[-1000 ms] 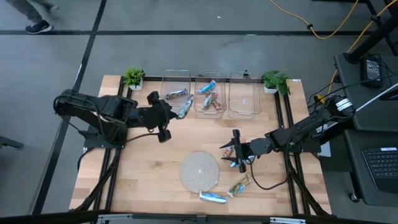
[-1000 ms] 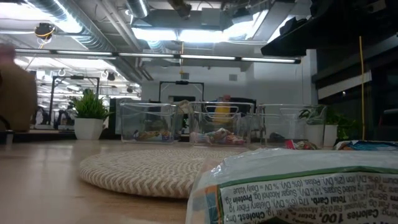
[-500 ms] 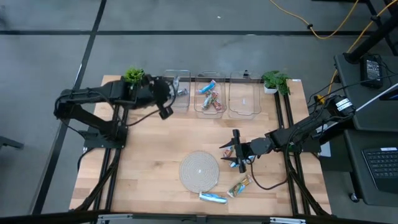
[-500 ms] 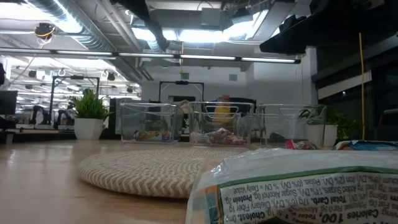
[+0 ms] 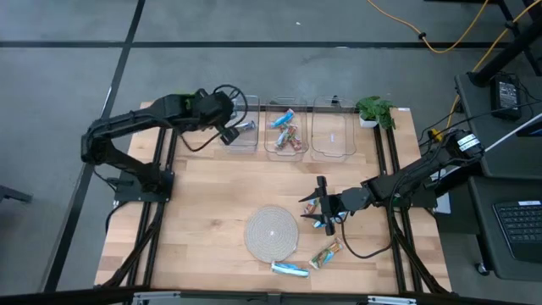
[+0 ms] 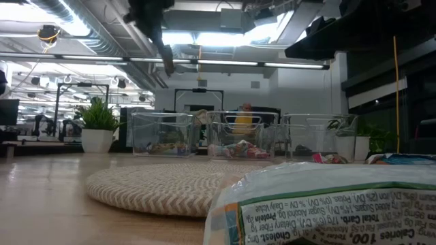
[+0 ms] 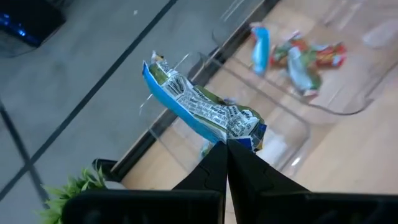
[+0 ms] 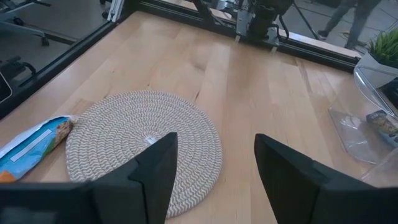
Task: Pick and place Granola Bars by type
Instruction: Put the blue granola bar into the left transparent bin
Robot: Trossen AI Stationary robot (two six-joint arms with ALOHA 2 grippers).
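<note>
My left gripper (image 5: 229, 132) is raised over the left clear bin (image 5: 240, 146) at the table's far side, shut on a blue granola bar (image 7: 199, 106) with white print. In that bin lies a grey-blue bar (image 5: 245, 127); the middle bin (image 5: 287, 152) holds blue and red-green bars (image 7: 292, 56). My right gripper (image 5: 325, 208) waits open, low over the table right of the round woven mat (image 5: 273, 230), beside a red bar (image 5: 308, 203). A blue bar (image 5: 290, 269) and an orange-green bar (image 5: 326, 252) lie flat near the table's near edge. My left gripper pinches the blue bar by its crimped end (image 7: 249, 132) between the two fingertips (image 7: 214, 163). The bar is lifted clear and sticks out past the fingertips, above the left bin's rim.
A third clear bin (image 5: 332, 146) stands right of the middle one. Small potted plants (image 5: 373, 108) mark the far corners. In the low view a bar wrapper (image 6: 327, 204) fills the foreground beside the mat (image 6: 170, 187). Bare wood lies between bins and mat.
My left arm has carried the blue bar from above the middle-left of the table toward the far edge, sinking and turning until the gripper stands over the left bin. It has stayed shut on the bar.
</note>
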